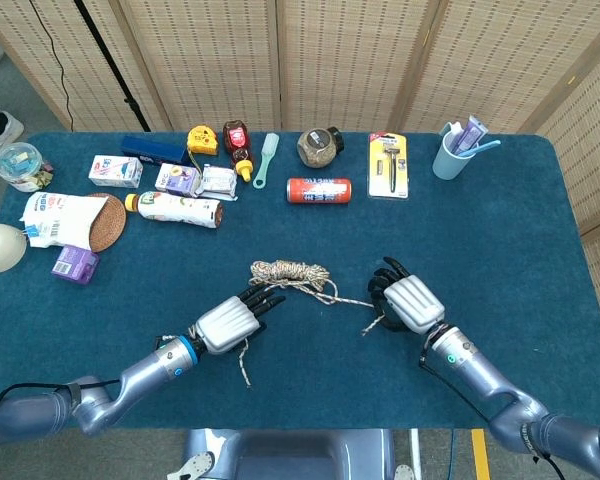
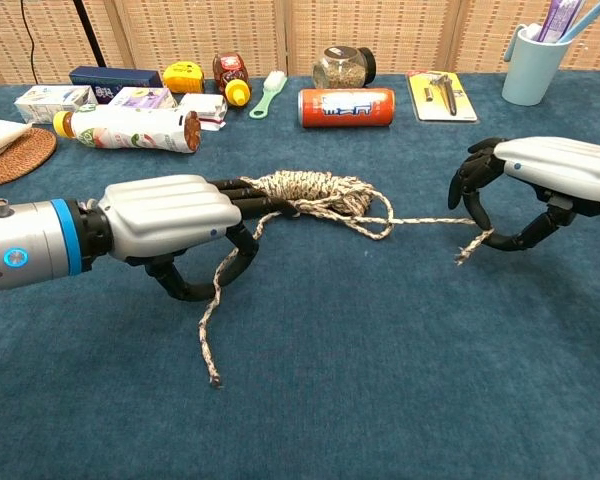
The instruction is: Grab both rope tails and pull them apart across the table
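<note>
Currently the rope (image 2: 315, 193) lies as a loose coil near the middle of the blue counter (image 2: 380, 380), with one tail running toward each hand. The left hand (image 2: 170, 218) sits just beside the coil's left end, fingers (image 2: 250, 195) stretched forward onto the bundle and thumb curled beneath, so that the left tail (image 2: 212, 320) passes through the loop they form and trails down across the counter toward the camera; whether the tail is truly pinched cannot be told. The right hand (image 2: 540, 180) hovers at the far end of the right tail (image 2: 430, 222), its fingers arched downward and its thumb meeting them right where the frayed end (image 2: 468, 248) lies, seemingly pinching it. From the head view, the coil (image 1: 292, 272) rests between the left hand (image 1: 223, 325) and the right hand (image 1: 408, 302). Along the back of the counter stand a red can (image 1: 318, 190), a jar (image 1: 320, 146) and a blue cup (image 1: 450, 155).
</note>
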Robot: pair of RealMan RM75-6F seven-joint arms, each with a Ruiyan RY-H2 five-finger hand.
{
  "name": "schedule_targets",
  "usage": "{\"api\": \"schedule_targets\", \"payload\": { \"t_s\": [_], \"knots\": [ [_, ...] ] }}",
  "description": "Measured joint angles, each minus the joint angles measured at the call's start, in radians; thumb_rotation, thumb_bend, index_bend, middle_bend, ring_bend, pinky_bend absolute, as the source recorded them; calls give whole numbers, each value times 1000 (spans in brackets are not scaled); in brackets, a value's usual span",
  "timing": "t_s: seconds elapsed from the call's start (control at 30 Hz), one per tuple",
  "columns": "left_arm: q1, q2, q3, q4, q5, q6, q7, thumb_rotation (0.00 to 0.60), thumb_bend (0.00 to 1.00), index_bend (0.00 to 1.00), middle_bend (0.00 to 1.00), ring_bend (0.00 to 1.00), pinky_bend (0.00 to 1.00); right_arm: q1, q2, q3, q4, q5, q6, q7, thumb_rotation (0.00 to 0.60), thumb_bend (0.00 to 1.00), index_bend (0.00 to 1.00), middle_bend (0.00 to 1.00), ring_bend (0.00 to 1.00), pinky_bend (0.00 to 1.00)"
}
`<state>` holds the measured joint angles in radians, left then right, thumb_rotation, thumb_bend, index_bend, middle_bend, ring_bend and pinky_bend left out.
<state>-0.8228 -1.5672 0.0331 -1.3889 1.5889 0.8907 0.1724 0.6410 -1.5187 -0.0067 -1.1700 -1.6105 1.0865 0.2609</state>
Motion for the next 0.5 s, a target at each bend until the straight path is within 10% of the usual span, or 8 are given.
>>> {"api": "schedule_targets", "payload": {
  "t_s": [0.5],
  "knots": [
    [59,132,-15,-59,-25,91,-71,600,424,679,169,0,0,2,47,13,-48,5,6,-27,600,388,656,354,212,0]
  ]
}}
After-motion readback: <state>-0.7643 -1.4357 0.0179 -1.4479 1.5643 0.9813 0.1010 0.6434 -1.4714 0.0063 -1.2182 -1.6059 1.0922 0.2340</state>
